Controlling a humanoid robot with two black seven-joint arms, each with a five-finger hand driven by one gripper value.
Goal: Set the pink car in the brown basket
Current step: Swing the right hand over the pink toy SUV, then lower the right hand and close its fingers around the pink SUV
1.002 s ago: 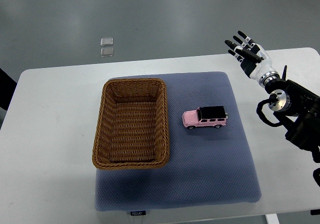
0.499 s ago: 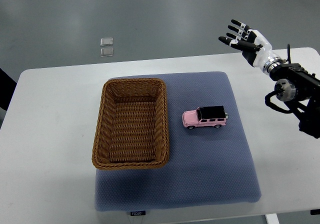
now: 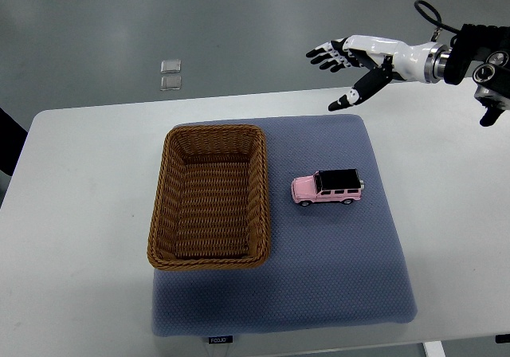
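Observation:
A pink toy car (image 3: 327, 188) with a black roof stands on its wheels on the blue-grey mat (image 3: 319, 277), just right of the brown wicker basket (image 3: 162, 229). The basket holds nothing. My right hand (image 3: 343, 66) reaches in from the upper right, raised over the table's far edge, well above and behind the car. Its fingers (image 3: 322, 53) are spread and it holds nothing. The left arm is out of sight.
The mat lies on a white table (image 3: 80, 213). Two small clear squares (image 3: 170, 74) lie on the grey floor beyond the table. A dark object (image 3: 8, 138) shows at the left edge.
My right arm has swung up and to the left, from beside the mat's right corner to over the table's far edge, with the hand turning flatter. Car and basket have not moved.

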